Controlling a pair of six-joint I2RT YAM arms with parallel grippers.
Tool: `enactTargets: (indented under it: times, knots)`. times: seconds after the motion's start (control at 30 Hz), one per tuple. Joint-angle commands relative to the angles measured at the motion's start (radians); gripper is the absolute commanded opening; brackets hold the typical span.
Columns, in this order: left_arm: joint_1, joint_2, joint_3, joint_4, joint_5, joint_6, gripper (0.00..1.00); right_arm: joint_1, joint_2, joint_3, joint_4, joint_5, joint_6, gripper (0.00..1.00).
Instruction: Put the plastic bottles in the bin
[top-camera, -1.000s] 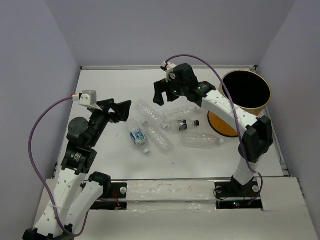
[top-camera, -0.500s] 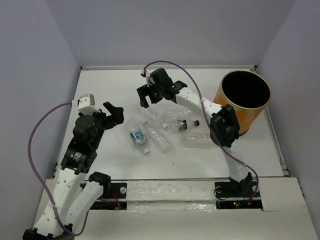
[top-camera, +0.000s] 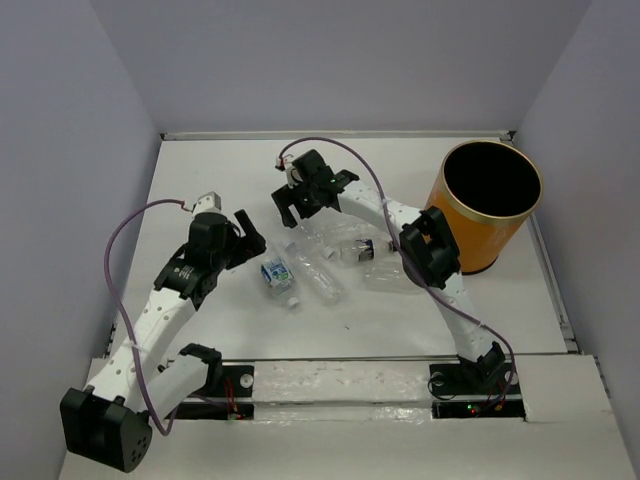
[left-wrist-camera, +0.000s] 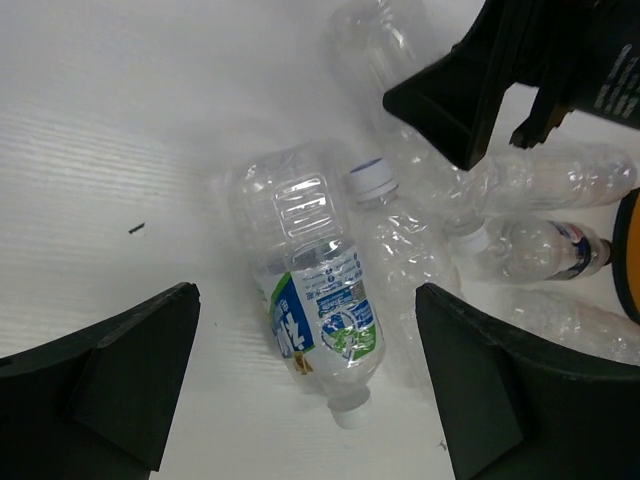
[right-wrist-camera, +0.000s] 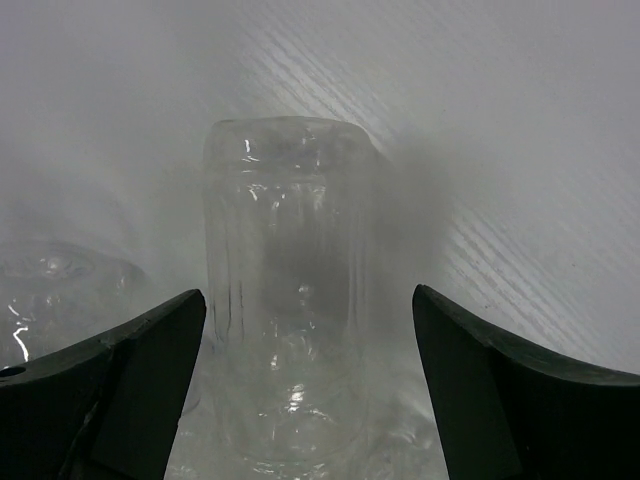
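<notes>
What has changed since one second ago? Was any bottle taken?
The right gripper swung left, away from the bin, and now stands open over a clear bottle. The left gripper reached forward toward the labelled bottle, open too. Nothing was gripped. The other bottles and bin stayed put.

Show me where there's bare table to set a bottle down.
Bare: the far strip between the right gripper and the back wall; the near strip between the bottles and the table's near edge. Crowded: centre, from left gripper to bin.

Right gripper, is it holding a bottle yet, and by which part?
Nothing held: the right gripper stands open around a clear bottle, not closed on it.
</notes>
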Motion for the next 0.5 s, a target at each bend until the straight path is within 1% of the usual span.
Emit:
enactTargets:
  times: [0.0,0.03,0.13,0.17,0.2,0.23,0.27,0.3,0.33,0.4,0.47]
  knots:
    - [-0.005,0.031,-0.048,0.024,0.086,-0.032,0.99,0.007,0.043,0.087,0.022,0.02,-0.054,0.85]
    - [-0.005,0.04,-0.065,0.041,0.117,-0.04,0.99,0.007,0.045,0.097,0.031,0.021,-0.051,0.76]
    - [-0.005,0.056,-0.092,0.071,0.134,-0.046,0.99,0.007,0.034,0.092,0.074,0.02,-0.051,0.67]
    - [-0.005,0.062,-0.097,0.079,0.14,-0.046,0.99,0.007,0.031,0.092,0.082,0.018,-0.052,0.66]
    - [-0.004,0.07,-0.099,0.082,0.151,-0.048,0.99,0.007,0.028,0.092,0.094,0.015,-0.054,0.66]
    - [-0.005,0.086,-0.105,0.09,0.155,-0.049,0.99,0.007,0.031,0.1,0.092,0.012,-0.057,0.73]
    - [-0.005,0.097,-0.106,0.096,0.166,-0.049,0.99,0.007,0.034,0.101,0.091,0.006,-0.061,0.78]
    - [-0.005,0.115,-0.108,0.099,0.172,-0.051,0.99,0.007,0.037,0.1,0.089,0.004,-0.063,0.82]
    - [-0.005,0.126,-0.109,0.108,0.187,-0.052,0.99,0.007,0.037,0.088,0.092,0.003,-0.061,0.84]
    - [-0.005,0.161,-0.112,0.119,0.197,-0.058,0.99,0.007,0.037,0.074,0.091,0.001,-0.06,0.82]
    - [-0.005,0.192,-0.125,0.148,0.212,-0.066,0.99,0.007,0.039,0.057,0.091,0.0,-0.058,0.83]
